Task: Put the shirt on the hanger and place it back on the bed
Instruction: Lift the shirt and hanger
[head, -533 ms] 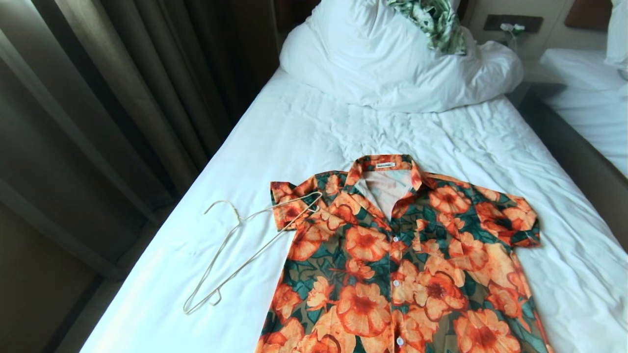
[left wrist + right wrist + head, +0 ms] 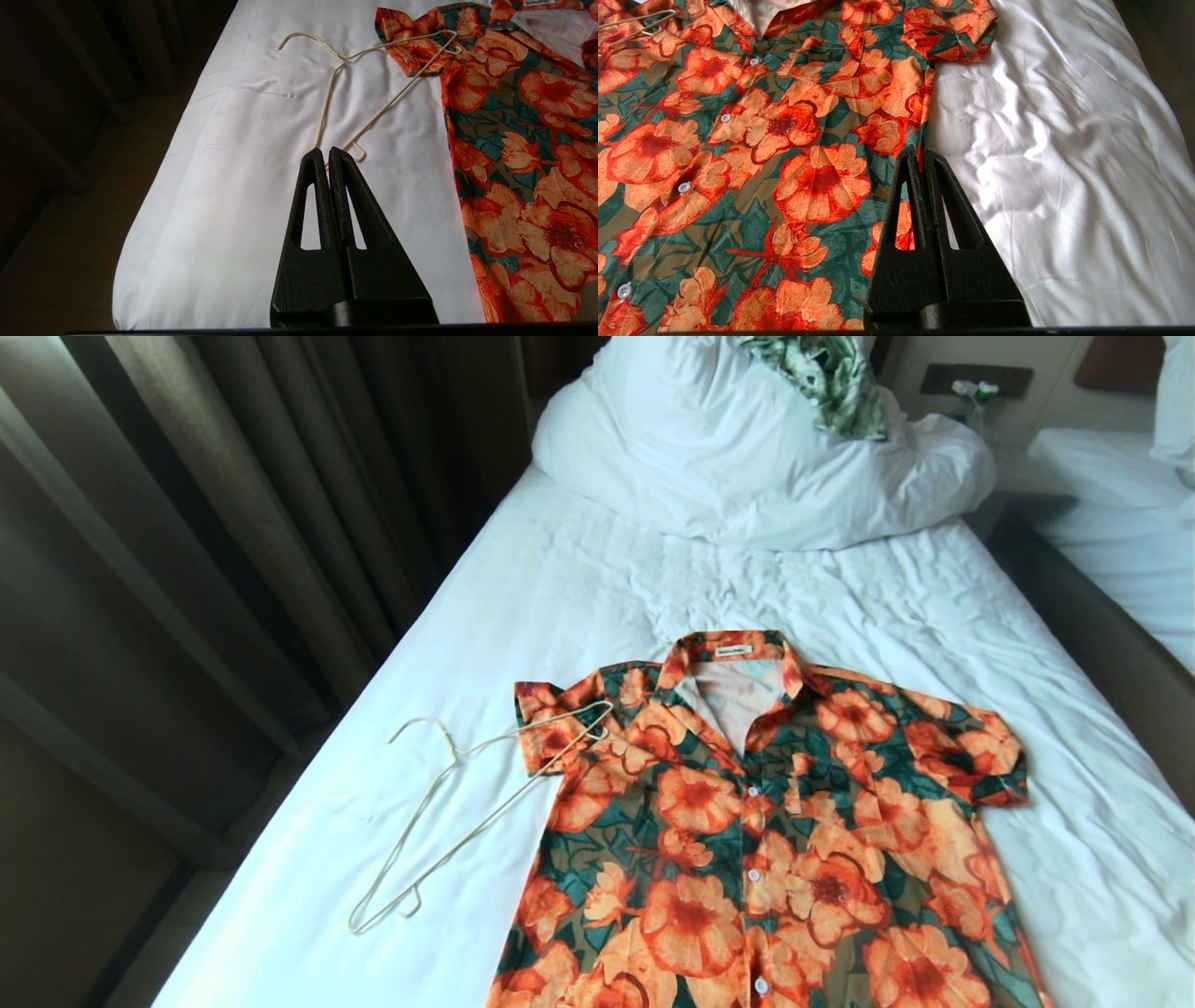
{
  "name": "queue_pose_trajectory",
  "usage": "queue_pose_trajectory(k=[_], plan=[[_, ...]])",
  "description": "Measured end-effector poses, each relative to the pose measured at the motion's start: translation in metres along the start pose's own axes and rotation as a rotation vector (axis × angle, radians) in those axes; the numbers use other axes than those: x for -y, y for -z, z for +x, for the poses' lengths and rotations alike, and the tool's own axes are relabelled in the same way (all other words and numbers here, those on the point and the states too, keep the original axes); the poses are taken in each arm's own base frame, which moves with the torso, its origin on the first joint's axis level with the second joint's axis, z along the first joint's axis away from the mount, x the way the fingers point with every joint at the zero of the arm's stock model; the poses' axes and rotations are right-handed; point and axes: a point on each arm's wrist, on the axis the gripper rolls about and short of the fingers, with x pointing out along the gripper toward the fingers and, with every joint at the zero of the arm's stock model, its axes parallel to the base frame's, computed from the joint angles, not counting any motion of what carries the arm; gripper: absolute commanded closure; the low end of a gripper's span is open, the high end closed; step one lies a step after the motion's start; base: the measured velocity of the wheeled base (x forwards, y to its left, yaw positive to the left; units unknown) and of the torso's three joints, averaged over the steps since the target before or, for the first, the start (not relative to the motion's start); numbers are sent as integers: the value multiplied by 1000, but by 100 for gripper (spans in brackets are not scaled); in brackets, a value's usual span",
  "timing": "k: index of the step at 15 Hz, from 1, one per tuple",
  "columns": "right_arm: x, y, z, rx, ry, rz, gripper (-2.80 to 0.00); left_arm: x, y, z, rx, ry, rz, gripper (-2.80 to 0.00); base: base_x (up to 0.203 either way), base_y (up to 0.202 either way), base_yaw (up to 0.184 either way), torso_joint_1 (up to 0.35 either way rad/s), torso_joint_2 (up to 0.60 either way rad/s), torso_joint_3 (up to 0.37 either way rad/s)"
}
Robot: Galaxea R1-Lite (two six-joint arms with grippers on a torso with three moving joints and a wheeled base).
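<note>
The orange-flowered shirt [image 2: 766, 840] lies flat and buttoned on the white bed [image 2: 579, 588], collar towards the pillow. The cream wire hanger [image 2: 457, 803] lies to its left, one end resting on the shirt's sleeve. Neither arm shows in the head view. In the left wrist view my left gripper [image 2: 327, 151] is shut and empty, above the sheet short of the hanger [image 2: 359, 79]. In the right wrist view my right gripper [image 2: 920, 151] is shut and empty, over the side edge of the shirt [image 2: 784, 140], apart from it.
A bunched white duvet and pillow [image 2: 747, 448] lie at the head of the bed with a green-and-white leaf-print garment [image 2: 826, 378] on top. Dark curtains [image 2: 233, 504] hang on the left. A second bed [image 2: 1120, 513] stands to the right across a narrow gap.
</note>
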Motion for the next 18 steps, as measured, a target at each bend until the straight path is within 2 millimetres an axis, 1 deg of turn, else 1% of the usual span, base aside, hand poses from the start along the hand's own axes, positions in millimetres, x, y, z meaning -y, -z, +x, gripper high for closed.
queue_pose_trajectory(k=[15,16,18], plan=[[0,0,0,0,0,0,0,0,-1,0,6,-1,-14,0,0,0,0,0,0,0],[0,0,0,0,0,0,0,0,-7,-2,36,4,-28,0,0,0,0,0,0,0],[0,0,0,0,0,0,0,1,-28,-8,94,17,-47,0,0,0,0,0,0,0]])
